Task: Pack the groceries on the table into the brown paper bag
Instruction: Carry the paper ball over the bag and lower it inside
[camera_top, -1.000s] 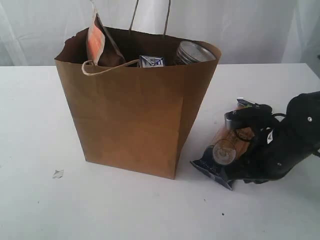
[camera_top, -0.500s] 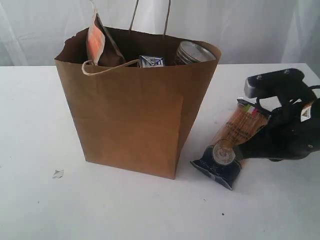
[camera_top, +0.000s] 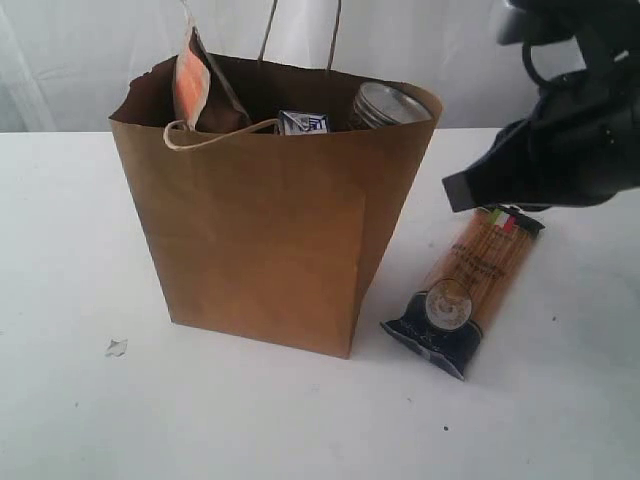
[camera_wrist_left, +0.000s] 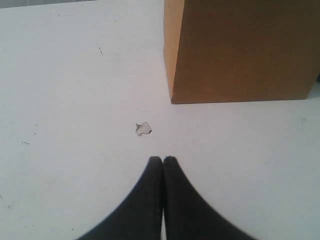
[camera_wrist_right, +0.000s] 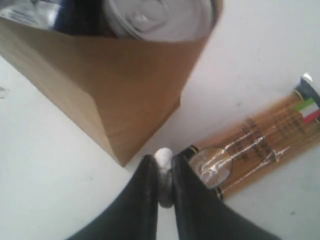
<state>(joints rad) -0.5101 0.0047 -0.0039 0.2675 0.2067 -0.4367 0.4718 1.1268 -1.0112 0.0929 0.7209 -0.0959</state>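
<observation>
One item waits: the spaghetti packet (camera_top: 470, 285) lies flat on the table (camera_top: 80, 250), just beside the brown paper bag (camera_top: 260, 230). The right gripper (camera_wrist_right: 163, 158) hangs above, jaws narrow around an unidentifiable pale scrap (camera_wrist_right: 164, 161); it should open wide, then grip across the packet's width.

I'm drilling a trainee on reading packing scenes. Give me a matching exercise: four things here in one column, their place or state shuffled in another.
1. spaghetti packet
2. blue-white carton
3. left gripper
4. brown paper bag

A. shut, holding nothing
B. standing upright
C. lying on the table
D. inside the bag

Pairs: 1-C, 2-D, 3-A, 4-B
</observation>
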